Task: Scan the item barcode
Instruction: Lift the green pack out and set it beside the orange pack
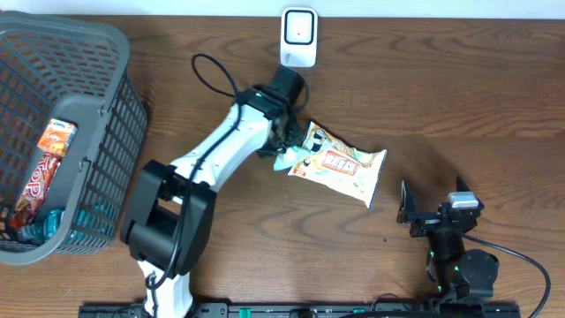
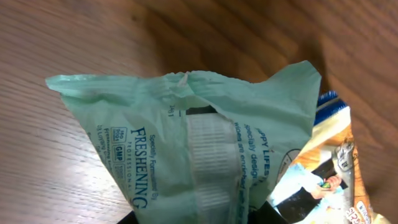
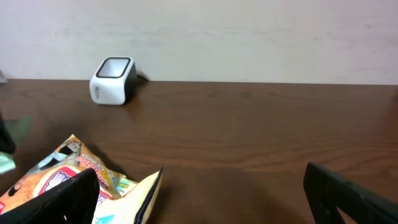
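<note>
The item is a snack bag, cream and orange with a separate pale green packet at its left end, lying slanted on the wooden table below the white barcode scanner. My left gripper is shut on the green packet, which fills the left wrist view. No barcode can be made out in any view. My right gripper stands open at the lower right, apart from the bag. In the right wrist view its fingers frame bare table, with the bag's corner at the left and the scanner far back.
A grey mesh basket holding several packaged snacks stands at the left edge. A black cable loops beside the left arm. A light wall runs behind the table's far edge.
</note>
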`<action>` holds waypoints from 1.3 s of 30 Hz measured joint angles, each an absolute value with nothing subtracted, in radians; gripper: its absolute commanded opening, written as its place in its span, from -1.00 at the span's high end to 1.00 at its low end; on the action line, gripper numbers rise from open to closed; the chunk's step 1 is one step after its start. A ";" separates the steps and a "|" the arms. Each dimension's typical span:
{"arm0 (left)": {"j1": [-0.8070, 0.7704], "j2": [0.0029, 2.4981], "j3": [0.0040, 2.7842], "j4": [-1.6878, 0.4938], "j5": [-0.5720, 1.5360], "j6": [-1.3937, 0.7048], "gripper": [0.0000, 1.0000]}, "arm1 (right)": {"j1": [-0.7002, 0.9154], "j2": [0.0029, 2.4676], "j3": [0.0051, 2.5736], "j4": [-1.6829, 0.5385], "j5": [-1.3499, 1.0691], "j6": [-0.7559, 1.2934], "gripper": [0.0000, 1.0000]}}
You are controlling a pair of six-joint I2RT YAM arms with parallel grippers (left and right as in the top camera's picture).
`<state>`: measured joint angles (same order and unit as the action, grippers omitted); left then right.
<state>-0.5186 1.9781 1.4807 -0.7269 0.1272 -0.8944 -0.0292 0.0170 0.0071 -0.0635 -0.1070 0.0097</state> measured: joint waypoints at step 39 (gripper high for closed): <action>0.015 1.199 1.609 -0.868 -0.143 -0.577 -0.96 | -0.029 0.017 0.007 -0.064 -0.107 0.010 -0.99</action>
<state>0.0147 1.1988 1.6089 -0.8680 -0.1432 -0.5766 -0.0292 0.0170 0.0071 -0.0635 -0.1070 0.0097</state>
